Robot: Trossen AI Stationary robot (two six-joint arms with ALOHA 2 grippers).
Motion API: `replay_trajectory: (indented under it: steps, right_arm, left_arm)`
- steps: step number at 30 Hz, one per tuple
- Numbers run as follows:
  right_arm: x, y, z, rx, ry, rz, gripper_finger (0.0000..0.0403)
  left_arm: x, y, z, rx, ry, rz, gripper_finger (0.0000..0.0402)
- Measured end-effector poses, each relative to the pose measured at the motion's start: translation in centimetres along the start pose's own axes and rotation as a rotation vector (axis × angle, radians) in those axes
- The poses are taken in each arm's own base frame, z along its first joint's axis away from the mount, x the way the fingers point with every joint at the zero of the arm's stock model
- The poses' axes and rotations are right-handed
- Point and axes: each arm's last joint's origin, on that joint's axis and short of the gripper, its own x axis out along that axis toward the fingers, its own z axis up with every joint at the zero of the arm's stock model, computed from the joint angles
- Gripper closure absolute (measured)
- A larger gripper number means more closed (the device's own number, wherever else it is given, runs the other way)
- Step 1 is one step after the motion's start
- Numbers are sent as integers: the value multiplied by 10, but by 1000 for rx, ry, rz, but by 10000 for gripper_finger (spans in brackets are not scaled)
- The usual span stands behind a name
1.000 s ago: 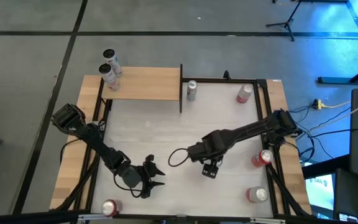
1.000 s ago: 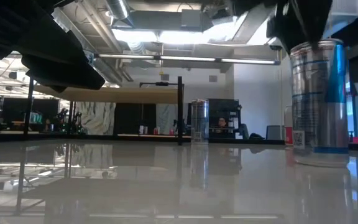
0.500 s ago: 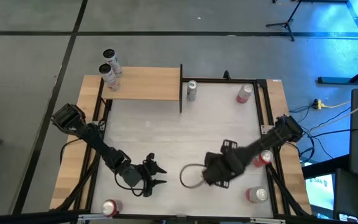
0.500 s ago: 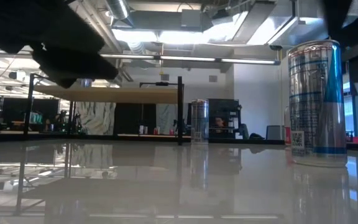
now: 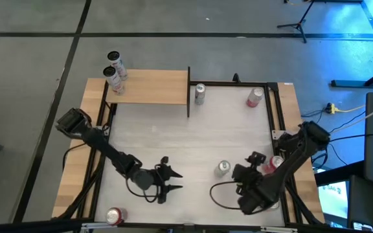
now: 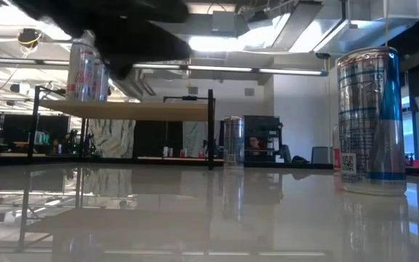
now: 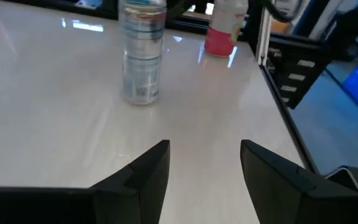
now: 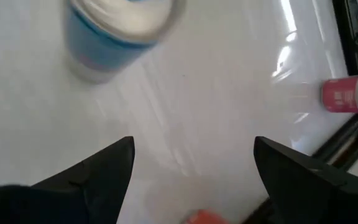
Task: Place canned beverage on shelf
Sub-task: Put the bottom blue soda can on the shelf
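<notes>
On the near middle of the table, the blue-and-silver can (image 5: 223, 168) now stands by itself, upright and untouched. A second ago the right gripper (image 5: 254, 160) was over it; that arm has since drawn back to the near right, and its fingers are spread wide with nothing between them. The left gripper (image 5: 171, 180) has slid rightward along the near edge and now faces the can with a clear gap between them. Its fingers are partly apart and empty.

I take this as a hand-over by way of the table: the right arm set the can within the left arm's reach. The left arm would then have to grip it and carry it to the shelf (image 5: 153, 88) at the far left.

By my count, two cans (image 5: 113, 70) already stand on the shelf's left end. One silver can (image 5: 200, 94) sits beside the shelf's right post. Three red cans show plainly: far right (image 5: 254, 97), near right (image 5: 274, 163) and near left (image 5: 114, 215). A fourth red can seen earlier is now under the right arm.
</notes>
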Motion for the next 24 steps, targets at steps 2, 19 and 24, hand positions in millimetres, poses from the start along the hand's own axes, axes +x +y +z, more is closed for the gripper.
replay_trajectory:
  steps: [2,19,24]
  right_arm:
    - [9,-3,-9,36,-30,4,77]
    - [89,-20,-27,145,-282,-92,77]
    - [93,-23,-21,161,-346,-123,77]
  left_arm:
    - [15,0,1,9,19,-18,214]
    - [142,15,4,84,91,-169,214]
    - [157,21,9,129,46,-205,214]
